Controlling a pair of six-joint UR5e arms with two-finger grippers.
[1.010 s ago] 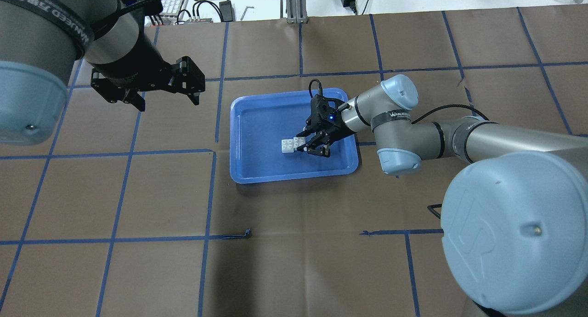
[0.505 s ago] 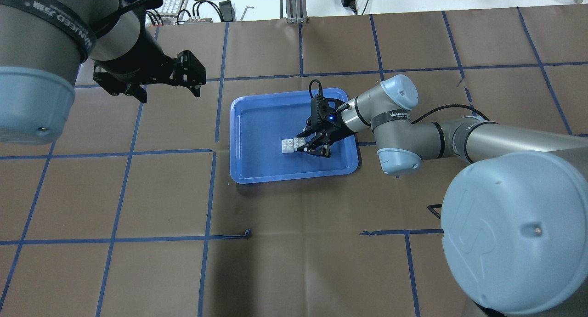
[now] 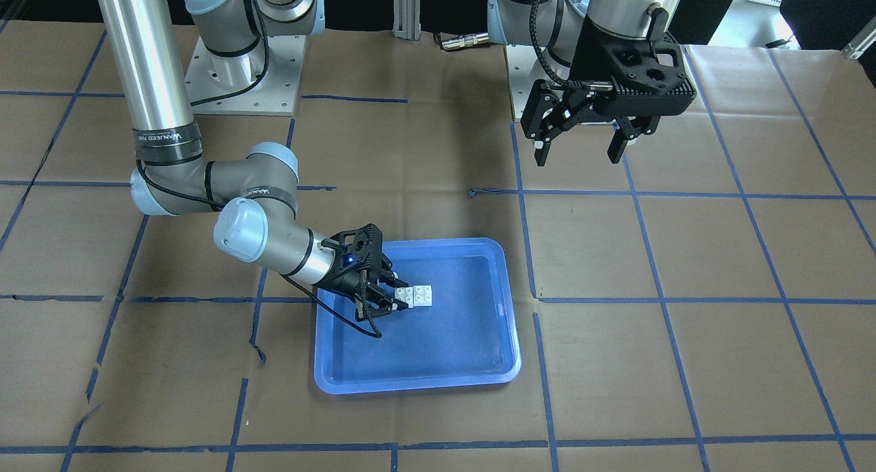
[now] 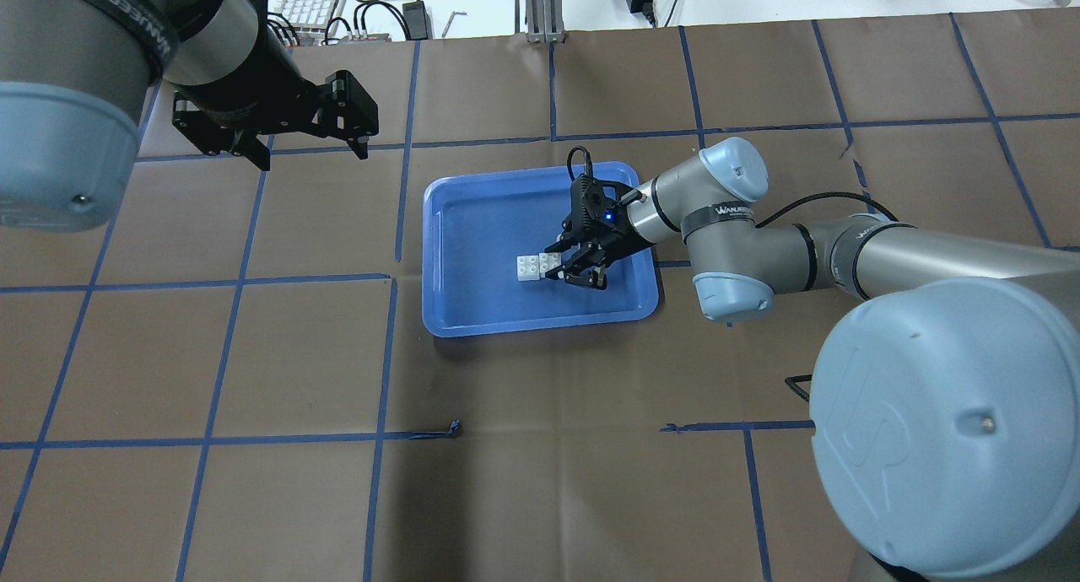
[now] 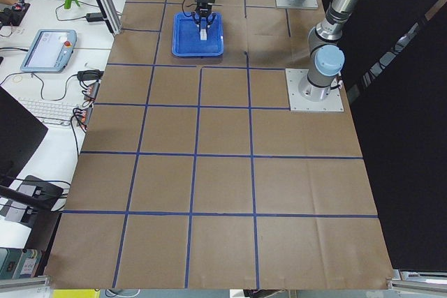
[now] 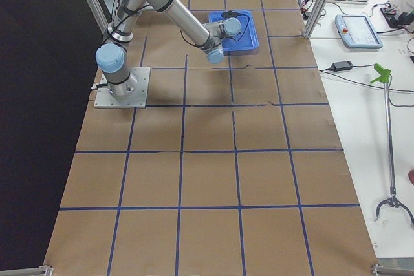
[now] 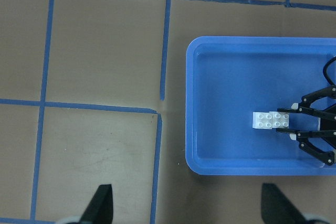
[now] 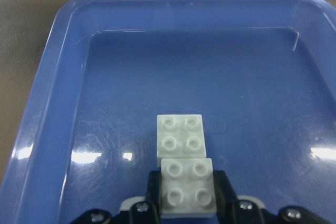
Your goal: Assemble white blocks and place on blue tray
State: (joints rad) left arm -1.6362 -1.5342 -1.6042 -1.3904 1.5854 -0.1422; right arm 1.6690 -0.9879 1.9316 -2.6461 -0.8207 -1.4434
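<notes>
The white blocks (image 8: 184, 163) are sitting studs-up in the blue tray (image 4: 485, 228), around the middle and a bit toward the robot's right. They're looking joined, with the nearer block overlapping the edge of the farther one. On my right wrist feed the right gripper (image 4: 558, 264) is reaching in low over the tray's rim, its jaws clamping the nearer block from both sides. The farther one is poking out past the fingertips. I can't tell if the gripped block is touching the tray floor. The left gripper (image 4: 312, 156) is hanging high over the brown counter (image 4: 591, 481), well apart from the tray, jaws spread wide and carrying nothing.
</notes>
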